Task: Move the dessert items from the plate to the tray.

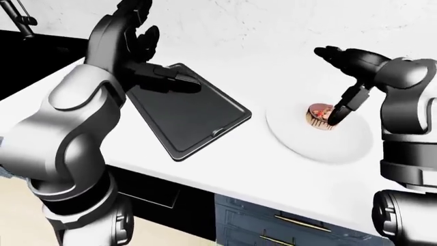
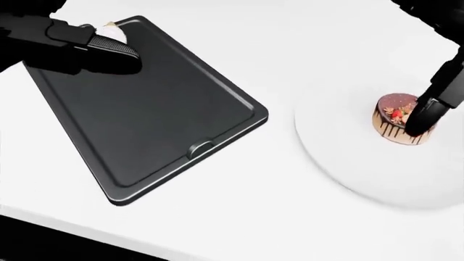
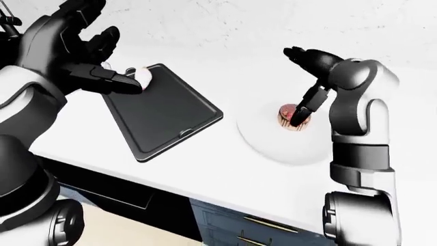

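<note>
With the right hand (image 1: 338,110) spread, one finger touching the cake (image 2: 395,120) near the plate (image 2: 363,174) centre, an unclosed grasp risks toppling it short of the tray (image 2: 145,119).

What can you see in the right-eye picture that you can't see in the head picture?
Only the right-eye view shows the robot's black arms, the dark cabinet drawers and the marbled white wall. Only the head view shows the small chocolate drip cake's berry topping close up. Both show the flat black rectangular tray, the round white plate, the left hand and the right hand.
</note>
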Controlling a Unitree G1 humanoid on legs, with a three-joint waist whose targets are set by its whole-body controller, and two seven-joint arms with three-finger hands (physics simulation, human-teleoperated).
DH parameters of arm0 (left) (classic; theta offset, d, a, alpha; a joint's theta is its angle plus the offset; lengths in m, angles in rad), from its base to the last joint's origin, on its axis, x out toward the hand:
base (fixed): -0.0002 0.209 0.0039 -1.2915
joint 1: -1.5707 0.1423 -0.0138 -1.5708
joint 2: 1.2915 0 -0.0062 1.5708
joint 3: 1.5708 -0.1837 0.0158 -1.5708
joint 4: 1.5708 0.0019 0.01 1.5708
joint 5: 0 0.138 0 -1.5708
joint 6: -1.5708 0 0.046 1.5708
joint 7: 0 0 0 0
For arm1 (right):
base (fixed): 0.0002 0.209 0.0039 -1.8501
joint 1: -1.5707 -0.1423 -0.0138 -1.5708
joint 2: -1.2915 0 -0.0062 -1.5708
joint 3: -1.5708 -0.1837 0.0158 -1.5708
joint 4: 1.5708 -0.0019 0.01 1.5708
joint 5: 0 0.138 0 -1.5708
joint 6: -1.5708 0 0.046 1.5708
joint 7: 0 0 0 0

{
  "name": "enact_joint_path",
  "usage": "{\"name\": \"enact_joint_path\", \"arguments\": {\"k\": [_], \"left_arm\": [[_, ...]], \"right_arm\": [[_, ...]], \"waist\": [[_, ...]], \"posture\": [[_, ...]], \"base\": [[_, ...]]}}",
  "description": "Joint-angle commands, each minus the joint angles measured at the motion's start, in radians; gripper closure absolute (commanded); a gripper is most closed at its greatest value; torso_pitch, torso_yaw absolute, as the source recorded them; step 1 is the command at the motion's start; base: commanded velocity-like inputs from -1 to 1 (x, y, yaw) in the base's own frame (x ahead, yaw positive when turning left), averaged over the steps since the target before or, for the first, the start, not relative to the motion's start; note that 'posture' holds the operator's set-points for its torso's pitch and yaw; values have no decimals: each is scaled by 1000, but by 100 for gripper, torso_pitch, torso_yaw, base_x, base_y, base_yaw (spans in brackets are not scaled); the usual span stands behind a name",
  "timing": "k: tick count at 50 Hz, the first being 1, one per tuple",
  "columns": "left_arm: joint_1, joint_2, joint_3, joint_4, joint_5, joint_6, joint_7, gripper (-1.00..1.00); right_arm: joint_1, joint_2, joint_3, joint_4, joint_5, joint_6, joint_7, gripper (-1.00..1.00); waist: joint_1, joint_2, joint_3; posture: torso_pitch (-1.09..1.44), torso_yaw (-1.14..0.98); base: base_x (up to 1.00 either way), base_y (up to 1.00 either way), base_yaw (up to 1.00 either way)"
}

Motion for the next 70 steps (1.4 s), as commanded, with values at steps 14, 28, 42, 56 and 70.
{"name": "enact_joint_path", "arguments": {"k": [14, 28, 42, 56, 70], "left_arm": [[-24, 14, 16, -23, -5, -34, 7, -100], [-14, 19, 22, -22, -10, -40, 7, -100], [-11, 19, 19, -12, -4, -52, 2, -100], [3, 15, 21, -22, -7, -54, 5, -100], [25, 10, 21, -28, -6, -65, 4, -100]], "right_arm": [[-28, 12, -9, 67, -139, -160, -16, -100], [-4, 23, -11, 166, -180, -210, -74, -88], [16, 17, -9, 202, -198, -236, -99, -66], [42, 25, -9, 221, -209, -254, -124, -36], [34, 34, 5, 298, -225, -274, -178, -9]], "waist": [[2, -2, -34], [4, -2, -40], [4, -5, -41], [4, -11, -40], [6, -23, -41]], "posture": [[0, 0], [0, 0], [0, 0], [0, 0], [0, 0]], "base": [[0, 0, 0], [0, 0, 0], [0, 0, 0], [0, 0, 0], [0, 0, 0]]}}
